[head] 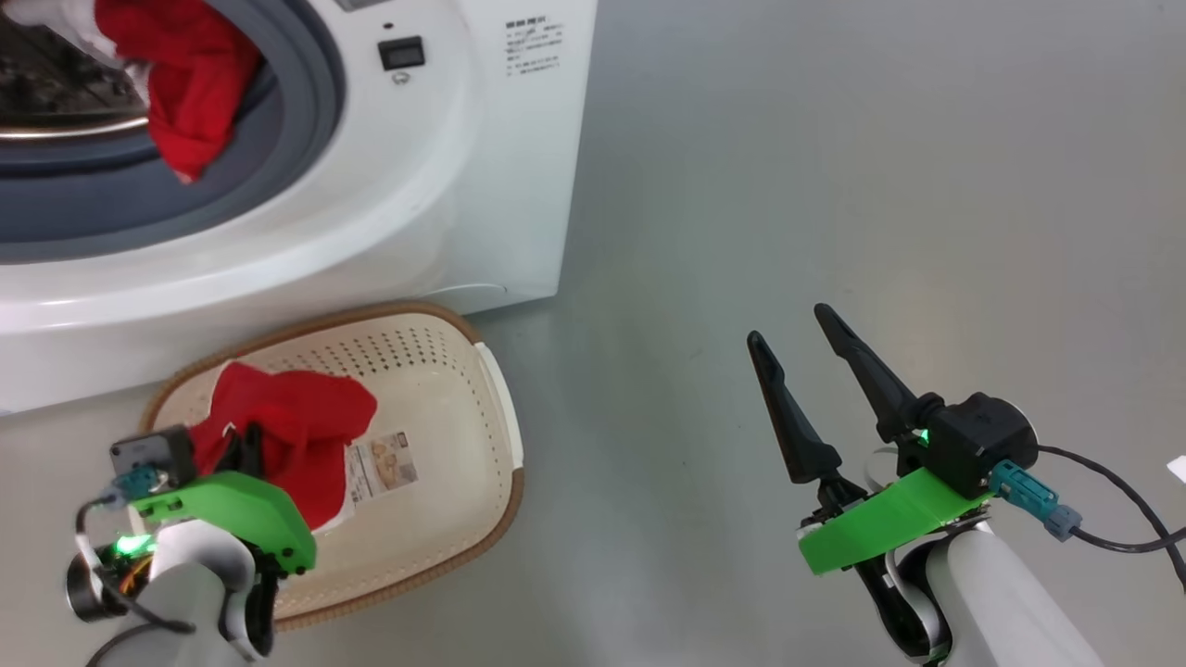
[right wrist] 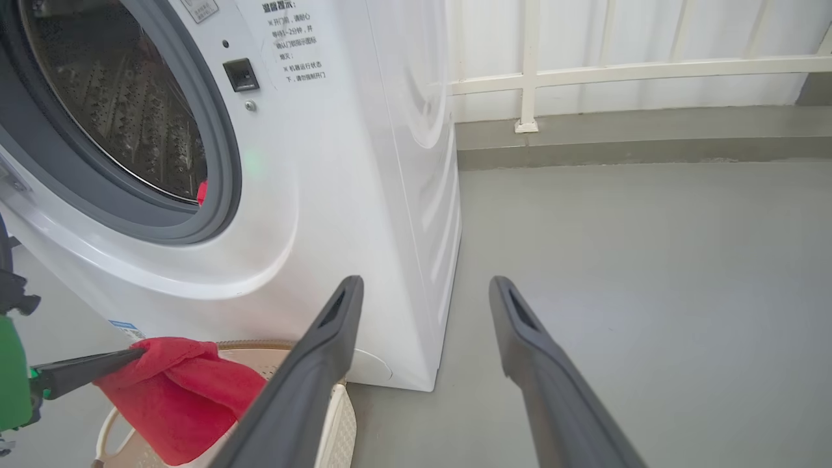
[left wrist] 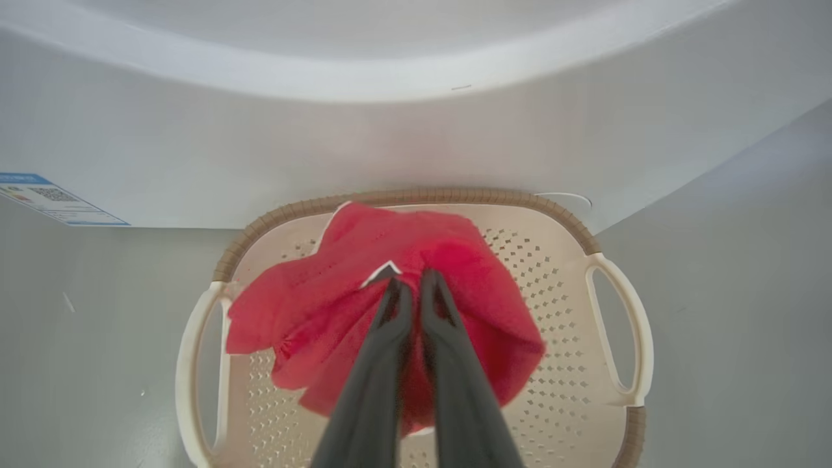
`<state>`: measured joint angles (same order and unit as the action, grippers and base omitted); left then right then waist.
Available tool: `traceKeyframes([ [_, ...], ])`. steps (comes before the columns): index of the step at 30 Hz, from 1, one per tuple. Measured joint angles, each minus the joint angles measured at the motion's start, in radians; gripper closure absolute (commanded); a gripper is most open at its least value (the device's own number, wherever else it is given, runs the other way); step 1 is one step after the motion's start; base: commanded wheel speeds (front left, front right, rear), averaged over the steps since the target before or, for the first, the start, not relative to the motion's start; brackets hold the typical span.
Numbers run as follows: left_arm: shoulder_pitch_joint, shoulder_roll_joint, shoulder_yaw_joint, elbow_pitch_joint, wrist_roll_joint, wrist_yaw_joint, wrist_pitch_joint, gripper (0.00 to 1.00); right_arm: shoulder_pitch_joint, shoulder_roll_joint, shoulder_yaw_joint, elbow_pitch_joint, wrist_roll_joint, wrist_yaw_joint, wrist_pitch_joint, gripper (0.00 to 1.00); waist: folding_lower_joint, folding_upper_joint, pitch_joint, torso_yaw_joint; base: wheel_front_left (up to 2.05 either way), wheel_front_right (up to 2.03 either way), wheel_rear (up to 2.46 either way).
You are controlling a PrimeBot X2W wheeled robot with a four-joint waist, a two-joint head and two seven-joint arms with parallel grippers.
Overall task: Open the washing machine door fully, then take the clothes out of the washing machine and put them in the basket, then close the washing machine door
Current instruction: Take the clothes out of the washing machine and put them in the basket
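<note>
left hand (left wrist: 413,281) pinches clothes (left wrist: 305,312) over basket (left wrist: 416,195) — head view catches more in drum (head: 56,79)

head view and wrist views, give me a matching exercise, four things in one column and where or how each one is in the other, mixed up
Column A
1. left gripper
2. right gripper
3. basket
4. garment at the drum mouth

Column B
a. on the floor in front of the washing machine
b. open, holding nothing
c. hanging out over the grey rubber ring
d. shut on a red cloth above the basket

Pairs: 1-d, 2-b, 3-a, 4-c
</note>
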<state>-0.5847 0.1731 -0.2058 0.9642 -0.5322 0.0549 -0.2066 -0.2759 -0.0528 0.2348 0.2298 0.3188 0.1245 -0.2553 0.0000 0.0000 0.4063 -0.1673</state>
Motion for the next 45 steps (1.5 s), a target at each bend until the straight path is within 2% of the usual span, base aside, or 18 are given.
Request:
traceKeyframes([
  [5,-0.073,0.000,0.007,0.148,-0.038,-0.047,0.082,1.00,-0.022,0.000,0.008,-0.003,0.023,0.000,0.000,0.00,0.0000,0.0000,0.038,-0.021,0.00,0.00,0.00],
  [10,-0.134,0.007,0.014,0.247,-0.053,-0.057,0.148,1.00,-0.035,0.000,0.016,-0.007,0.034,0.000,0.000,0.00,0.0000,0.0000,0.080,-0.045,0.00,0.00,0.00],
  [17,-0.181,0.038,0.030,0.301,-0.081,-0.064,0.216,1.00,-0.056,0.000,0.021,-0.016,0.044,0.000,0.000,0.00,0.0000,0.0000,0.138,-0.082,0.00,0.00,0.00],
  [22,-0.199,0.040,0.024,0.313,-0.087,-0.064,0.242,1.00,-0.059,0.000,0.022,-0.020,0.050,0.000,0.000,0.00,0.0000,0.0000,0.167,-0.102,0.00,0.00,0.00],
  [24,-0.203,0.041,0.018,0.314,-0.086,-0.065,0.249,0.81,-0.059,0.000,0.023,-0.021,0.050,0.000,0.000,0.00,0.0000,0.0000,0.174,-0.106,0.00,0.00,0.00],
  [25,-0.203,0.041,0.015,0.316,-0.086,-0.065,0.251,0.76,-0.059,0.000,0.022,-0.021,0.050,0.000,0.000,0.00,0.0000,0.0000,0.177,-0.107,0.00,0.00,0.00],
  [26,-0.204,0.041,0.014,0.318,-0.086,-0.066,0.251,0.68,-0.059,0.000,0.022,-0.020,0.050,0.000,0.000,0.00,0.0000,0.0000,0.178,-0.107,0.00,0.00,0.00],
  [27,-0.204,0.041,0.011,0.319,-0.086,-0.066,0.250,0.56,-0.059,0.000,0.022,-0.020,0.050,0.000,0.000,0.00,0.0000,0.0000,0.178,-0.105,0.00,0.00,0.00],
  [28,-0.204,0.041,0.008,0.320,-0.084,-0.066,0.246,0.16,-0.059,0.000,0.021,-0.020,0.050,0.000,0.000,0.00,0.0000,0.0000,0.177,-0.103,0.00,0.00,0.00],
  [29,-0.204,0.041,0.007,0.320,-0.084,-0.066,0.238,0.00,-0.059,0.000,0.021,-0.019,0.050,0.000,0.000,0.00,0.0000,0.0000,0.175,-0.101,0.00,0.00,0.00],
  [32,-0.204,0.038,0.005,0.323,-0.084,-0.066,0.214,0.00,-0.059,0.001,0.014,-0.015,0.050,0.000,0.000,0.00,-0.0001,0.0000,0.165,-0.093,0.00,0.00,0.00],
  [36,-0.198,0.031,0.002,0.320,-0.084,-0.066,0.121,0.00,-0.059,0.001,0.001,-0.009,0.050,0.000,0.000,0.00,0.0000,0.0000,0.141,-0.082,0.00,0.00,0.00],
  [41,-0.176,0.011,-0.002,0.298,-0.084,-0.109,0.010,0.00,-0.058,0.000,-0.036,-0.006,0.039,0.000,0.000,0.00,0.0000,0.0000,0.101,-0.063,0.00,0.00,0.00],
  [45,-0.156,-0.002,-0.010,0.245,-0.081,-0.117,-0.034,0.00,-0.055,0.000,-0.073,-0.005,0.017,0.000,0.000,0.00,0.0000,0.0000,0.066,-0.042,0.00,0.00,0.00],
])
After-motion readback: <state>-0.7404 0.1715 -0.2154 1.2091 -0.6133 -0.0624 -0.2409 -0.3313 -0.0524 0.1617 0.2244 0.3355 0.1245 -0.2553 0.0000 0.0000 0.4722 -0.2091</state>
